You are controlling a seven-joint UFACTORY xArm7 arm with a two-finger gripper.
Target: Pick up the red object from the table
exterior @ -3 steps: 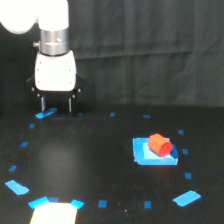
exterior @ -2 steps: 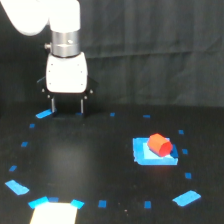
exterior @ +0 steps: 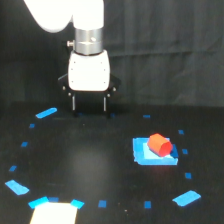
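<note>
The red object (exterior: 159,145) is a small stubby red-orange block resting on a bright blue square patch (exterior: 154,152) toward the exterior view's right on the black table (exterior: 95,165). My gripper (exterior: 89,105) hangs from the white arm well to the left of the block and farther back, above the table. Its two thin dark fingers (exterior: 74,103) point down with a clear gap between them and nothing held.
Small blue tape marks (exterior: 46,113) ring the table in a rough circle. A bright white patch (exterior: 54,212) lies at the front left edge. A dark curtain fills the background.
The arm and gripper have moved toward the exterior view's right, closer to the red object. The red object has not moved.
</note>
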